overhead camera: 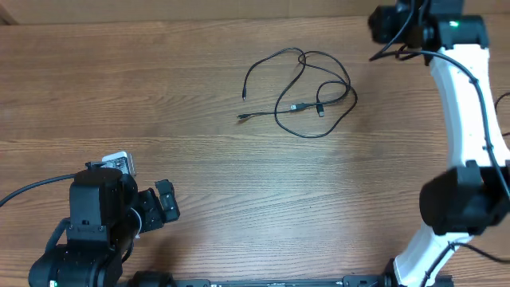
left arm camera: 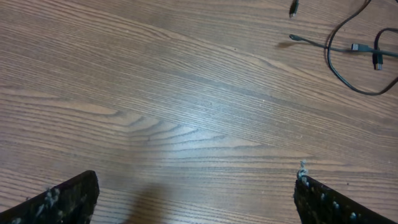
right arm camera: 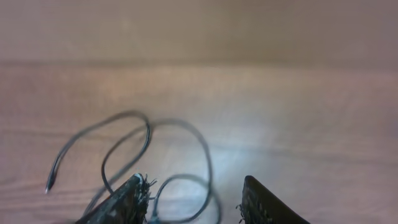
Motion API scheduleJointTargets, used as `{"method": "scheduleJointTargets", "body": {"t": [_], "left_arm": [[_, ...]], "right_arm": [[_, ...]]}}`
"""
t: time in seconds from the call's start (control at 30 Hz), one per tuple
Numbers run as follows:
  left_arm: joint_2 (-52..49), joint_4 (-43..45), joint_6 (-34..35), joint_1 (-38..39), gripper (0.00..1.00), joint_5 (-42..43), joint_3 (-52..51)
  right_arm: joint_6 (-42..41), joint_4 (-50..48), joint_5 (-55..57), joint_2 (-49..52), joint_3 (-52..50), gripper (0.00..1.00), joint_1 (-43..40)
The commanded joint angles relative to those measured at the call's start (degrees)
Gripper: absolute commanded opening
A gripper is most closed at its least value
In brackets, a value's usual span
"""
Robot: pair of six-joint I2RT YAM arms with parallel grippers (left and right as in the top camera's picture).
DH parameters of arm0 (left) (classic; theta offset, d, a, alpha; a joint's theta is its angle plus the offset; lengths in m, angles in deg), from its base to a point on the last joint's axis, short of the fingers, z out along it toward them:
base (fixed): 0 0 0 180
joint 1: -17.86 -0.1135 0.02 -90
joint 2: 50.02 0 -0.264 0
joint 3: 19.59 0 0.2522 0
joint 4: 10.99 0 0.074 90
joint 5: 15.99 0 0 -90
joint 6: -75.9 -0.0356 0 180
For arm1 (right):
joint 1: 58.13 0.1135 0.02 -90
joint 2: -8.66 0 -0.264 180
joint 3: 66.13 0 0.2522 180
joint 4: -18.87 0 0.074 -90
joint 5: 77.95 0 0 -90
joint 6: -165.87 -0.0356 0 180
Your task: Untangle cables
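On the brown wood-grain bench, thin black cables with silvery plug tips lie loosely looped. My left gripper gapes wide apart, empty; my right gripper stands apart, seemingly clamping nothing.

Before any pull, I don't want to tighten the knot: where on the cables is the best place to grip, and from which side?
Probably the loose strand arcing out on the left of the cables, just behind its plug tip. Come straight down from above: it lies flat and alone on the bare table, clear of the crossings.
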Motion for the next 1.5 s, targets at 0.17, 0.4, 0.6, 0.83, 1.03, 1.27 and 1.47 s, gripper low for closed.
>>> {"method": "scheduleJointTargets", "body": {"t": [0.17, 0.4, 0.6, 0.83, 1.03, 1.27, 1.47], "left_arm": [[0.0, 0.04, 1.01, -0.57, 1.0, -0.57, 0.55], [0.0, 0.04, 1.01, -0.57, 1.0, -0.57, 0.55], [0.0, 0.04, 1.01, -0.57, 1.0, -0.57, 0.55], [0.0, 0.04, 1.01, -0.57, 1.0, -0.57, 0.55], [0.0, 0.04, 1.01, -0.57, 0.99, -0.57, 0.55], [0.0, 0.04, 1.01, -0.57, 1.0, -0.57, 0.55], [0.0, 0.04, 1.01, -0.57, 1.0, -0.57, 0.55]], "right_arm": [[-22.51, 6.73, -2.43, 6.1, -2.45, 0.49, 1.44], [-24.98, 11.82, -1.42, 6.58, -7.19, 0.6, 4.9], [-31.34, 18.56, 9.42, 6.58, -9.09, 0.81, 6.82], [-40.09, 15.98, 12.15, 6.58, -11.26, 1.0, 7.1], [-40.06, 9.07, 2.49, 6.58, -18.88, 0.93, 7.98], [-39.78, 0.17, 2.82, 6.6, -21.7, 0.81, 10.43], [-39.87, -7.56, 6.95, 6.6, -23.21, 0.8, 12.26]]}}
